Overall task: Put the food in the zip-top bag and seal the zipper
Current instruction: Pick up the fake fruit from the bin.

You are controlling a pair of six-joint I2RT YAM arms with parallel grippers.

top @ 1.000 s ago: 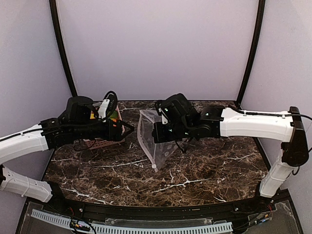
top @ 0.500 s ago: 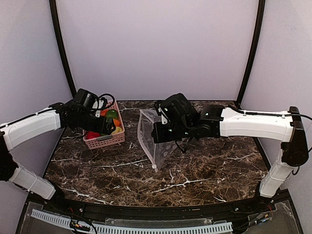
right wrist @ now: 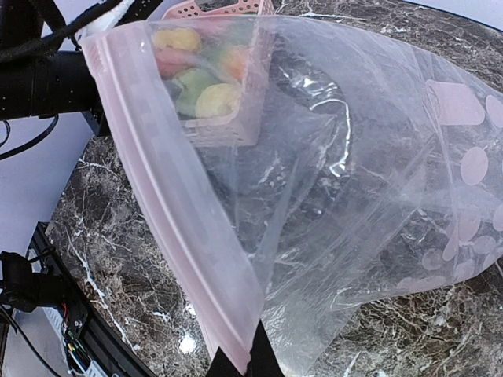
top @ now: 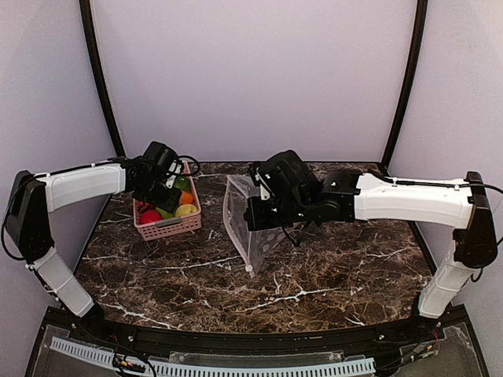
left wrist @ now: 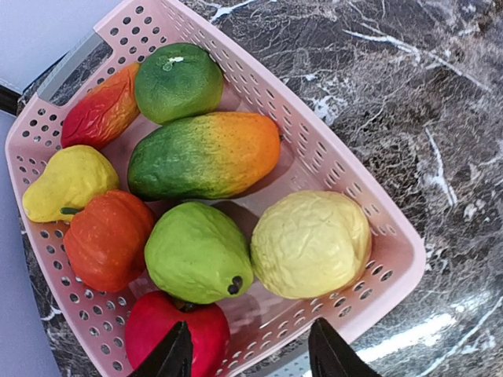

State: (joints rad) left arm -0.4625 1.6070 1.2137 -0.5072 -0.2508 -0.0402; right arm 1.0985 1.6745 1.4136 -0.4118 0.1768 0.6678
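The food lies in a pink slotted basket: a green-orange papaya, a green pear, a pale yellow fruit, a red apple and several more. My left gripper hangs open above the basket's near wall, with nothing between its fingers. In the top view the left gripper is over the basket. My right gripper is shut on the pink zipper of the zip-top bag. It holds the bag up with the mouth gaping toward the basket.
The dark marble table stretches in front of the bag and basket. The right arm reaches across the back of the table. Purple walls and black posts close off the rear and sides.
My left arm has swung away from the bag and back over the basket, and its jaws have narrowed from wide open. The right gripper and bag have not moved.
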